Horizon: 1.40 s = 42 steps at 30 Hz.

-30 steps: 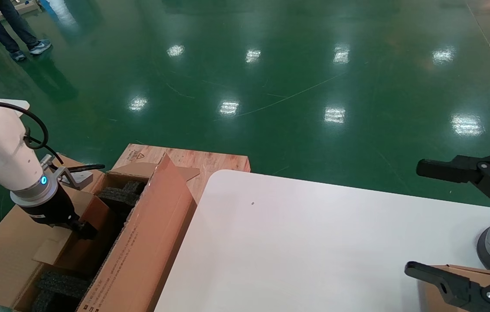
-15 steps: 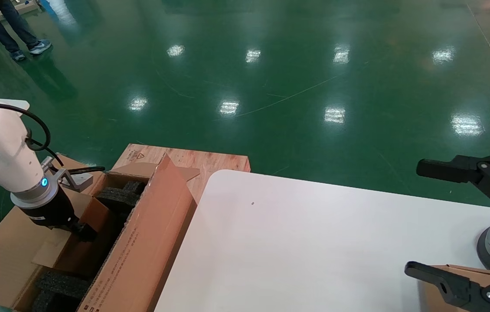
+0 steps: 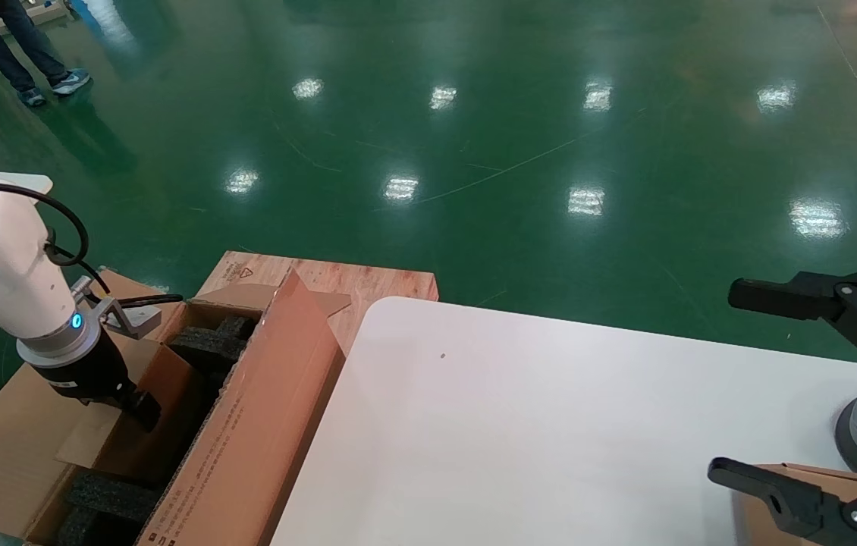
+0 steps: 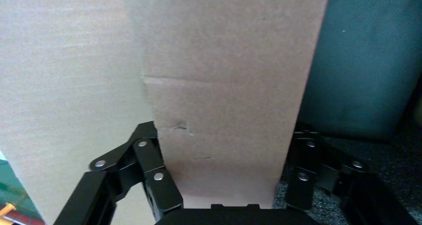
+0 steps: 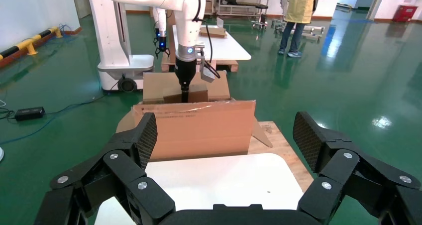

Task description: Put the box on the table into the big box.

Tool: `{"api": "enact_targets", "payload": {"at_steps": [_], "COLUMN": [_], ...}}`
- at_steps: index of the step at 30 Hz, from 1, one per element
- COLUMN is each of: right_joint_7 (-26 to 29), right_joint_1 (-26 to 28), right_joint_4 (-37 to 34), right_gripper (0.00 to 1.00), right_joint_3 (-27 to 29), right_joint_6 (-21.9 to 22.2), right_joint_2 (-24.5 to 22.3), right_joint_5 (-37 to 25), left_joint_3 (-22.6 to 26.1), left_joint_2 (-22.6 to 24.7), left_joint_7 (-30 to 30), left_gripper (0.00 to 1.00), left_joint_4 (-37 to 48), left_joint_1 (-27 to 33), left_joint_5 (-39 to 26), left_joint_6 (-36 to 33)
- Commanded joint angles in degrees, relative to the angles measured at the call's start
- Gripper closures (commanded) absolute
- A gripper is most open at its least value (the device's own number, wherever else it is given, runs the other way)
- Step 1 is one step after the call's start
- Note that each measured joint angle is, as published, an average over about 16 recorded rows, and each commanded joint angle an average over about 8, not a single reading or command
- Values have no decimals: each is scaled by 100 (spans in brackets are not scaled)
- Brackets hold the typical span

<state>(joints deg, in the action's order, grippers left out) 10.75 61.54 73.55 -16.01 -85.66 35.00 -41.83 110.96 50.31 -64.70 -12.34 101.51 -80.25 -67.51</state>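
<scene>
The table [image 3: 550, 425] is white, with a brown carton at its right end. Beside it sits the big box [image 3: 246, 440], with tiny black print down its long flap that's too small to read. Left gripper [image 3: 142, 409] reaches down inside, jaws opening. Right gripper [image 3: 800, 394] hovers over the table's right end, spread wide.

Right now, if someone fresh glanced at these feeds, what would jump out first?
Probably the big box, open beside the table's left edge with black foam blocks inside. The left gripper reaches down into it, jaws opening, a plain brown carton filling the left wrist view. At the table's right end, the right gripper hangs wide open over the white top.
</scene>
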Motion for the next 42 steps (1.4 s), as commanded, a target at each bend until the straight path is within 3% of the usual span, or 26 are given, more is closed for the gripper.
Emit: {"api": "enact_targets", "payload": {"at_steps": [1, 23, 42], "right_joint_7": [0, 0, 0], "right_joint_1": [0, -1, 0], "right_joint_4": [0, -1, 0], "right_gripper": [0, 0, 0], "right_joint_3": [0, 0, 0], "right_joint_6": [0, 1, 0], "right_joint_2": [0, 0, 0], "right_joint_5": [0, 0, 0], "left_joint_3": [0, -27, -459], "left_joint_2": [-1, -18, -569], "left_joint_7": [0, 3, 443], "left_gripper": [0, 0, 0], "left_joint_4": [-1, 15, 35], "left_joint_1": [1, 47, 898], "left_joint_5": [0, 16, 273], "left_joint_6": [-1, 22, 263]}}
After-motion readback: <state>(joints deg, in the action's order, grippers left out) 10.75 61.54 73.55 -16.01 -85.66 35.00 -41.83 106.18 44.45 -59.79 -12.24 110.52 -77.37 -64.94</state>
